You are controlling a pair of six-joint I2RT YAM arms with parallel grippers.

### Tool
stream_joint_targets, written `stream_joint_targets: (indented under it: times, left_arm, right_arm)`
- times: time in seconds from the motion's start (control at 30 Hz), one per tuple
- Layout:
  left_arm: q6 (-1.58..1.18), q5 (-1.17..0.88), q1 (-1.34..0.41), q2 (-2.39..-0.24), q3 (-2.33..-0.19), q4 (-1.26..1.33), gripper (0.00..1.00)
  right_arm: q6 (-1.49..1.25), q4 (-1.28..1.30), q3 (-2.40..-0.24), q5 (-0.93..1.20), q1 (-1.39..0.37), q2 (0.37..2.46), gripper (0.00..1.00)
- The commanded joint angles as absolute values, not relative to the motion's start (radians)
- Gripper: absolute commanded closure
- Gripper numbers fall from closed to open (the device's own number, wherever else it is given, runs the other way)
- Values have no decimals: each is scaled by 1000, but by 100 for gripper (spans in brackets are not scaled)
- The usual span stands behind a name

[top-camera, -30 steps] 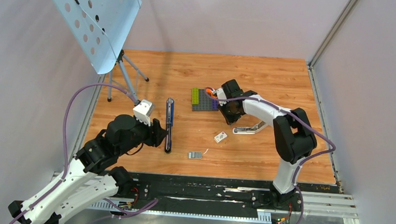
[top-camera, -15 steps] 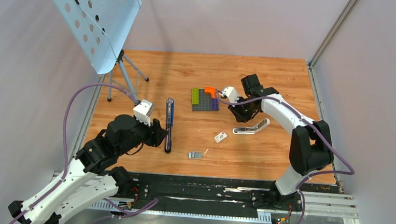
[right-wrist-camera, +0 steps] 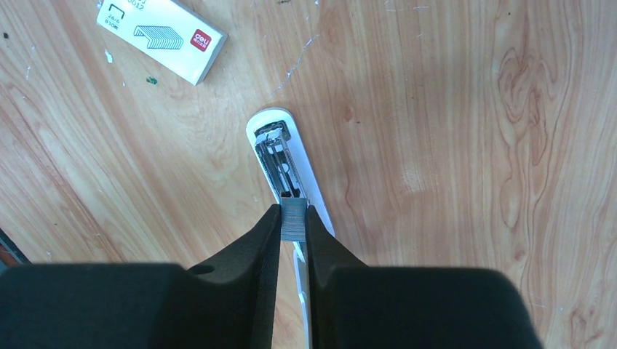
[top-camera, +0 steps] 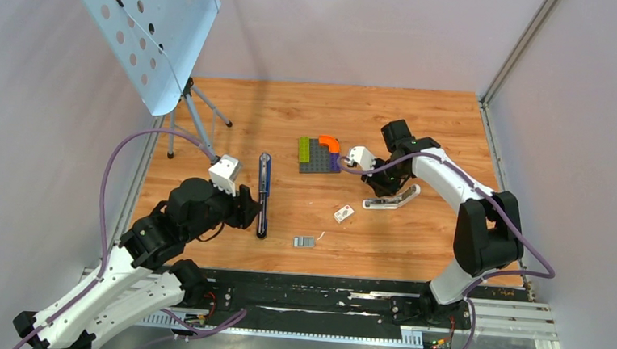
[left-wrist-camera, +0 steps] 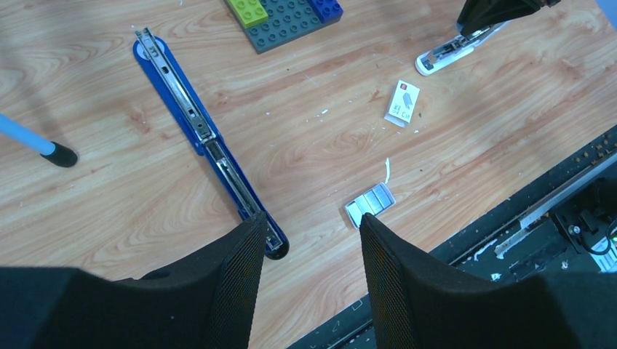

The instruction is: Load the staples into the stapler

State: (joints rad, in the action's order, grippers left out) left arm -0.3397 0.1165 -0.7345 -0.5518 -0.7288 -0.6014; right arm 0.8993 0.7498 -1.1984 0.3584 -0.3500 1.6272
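Observation:
The blue stapler (top-camera: 263, 194) lies opened flat on the wooden table, silver channel up; it also shows in the left wrist view (left-wrist-camera: 200, 134). My left gripper (left-wrist-camera: 313, 222) is open and empty, hovering over the stapler's near black end, just left of it in the top view (top-camera: 247, 207). A grey staple strip (left-wrist-camera: 369, 203) lies on the table (top-camera: 304, 241). The white staple box (right-wrist-camera: 161, 35) lies nearby (top-camera: 343, 214). My right gripper (right-wrist-camera: 293, 218) is shut on a second short grey ridged staple strip (right-wrist-camera: 293, 220), held over the open white stapler.
A multicoloured block plate (top-camera: 318, 155) sits behind the white stapler (top-camera: 391, 199). A perforated metal stand (top-camera: 144, 27) on a tripod is at the back left, one foot near the blue stapler (left-wrist-camera: 58, 154). A black rail (top-camera: 322, 297) runs along the near edge.
My right arm swung right, away from the block plate, and rose over the white stapler with the staple strip in its fingers. The left arm has not moved.

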Motion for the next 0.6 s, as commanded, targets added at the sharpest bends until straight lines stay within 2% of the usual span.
stream_joint_targets:
  times: [0.0, 0.57]
  left_arm:
    - [-327, 117, -729, -558, -725, -600, 47]
    - [-327, 115, -729, -544, -724, -601, 47]
  right_arm:
    - [987, 789, -1176, 396, -337, 1603, 87]
    - [1114, 741, -1141, 367, -383, 1607, 89]
